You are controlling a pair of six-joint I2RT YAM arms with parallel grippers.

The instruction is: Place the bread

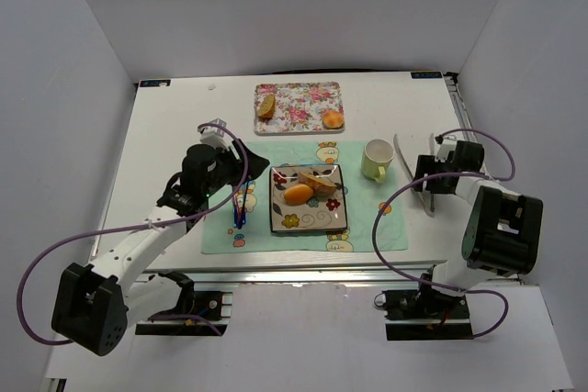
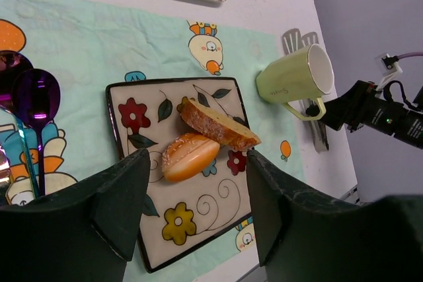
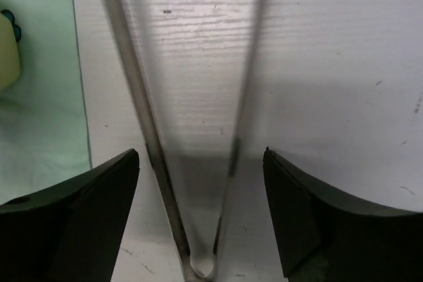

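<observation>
The bread (image 2: 218, 125), a flat tan slice with a darker crust, lies on the square flowered plate (image 2: 198, 229) and leans against an orange sesame roll (image 2: 188, 156). From above, the bread (image 1: 318, 180) sits near the plate's far edge. My left gripper (image 2: 197, 158) hovers beside the plate, open and holding nothing; the top view shows the left gripper (image 1: 255, 166) just left of the plate. Off to the right, my right gripper (image 3: 201, 152) is open above metal tongs (image 3: 142, 130) lying on the white table, a finger on each side of them.
A yellow-green cup (image 1: 376, 159) stands right of the plate (image 1: 342, 222) on a mint placemat (image 1: 377, 231). A flowered tray (image 1: 297, 96) at the back holds a wedge piece (image 1: 266, 106) and a round bun (image 1: 333, 119). Purple spoons (image 2: 36, 100) lie left of the plate.
</observation>
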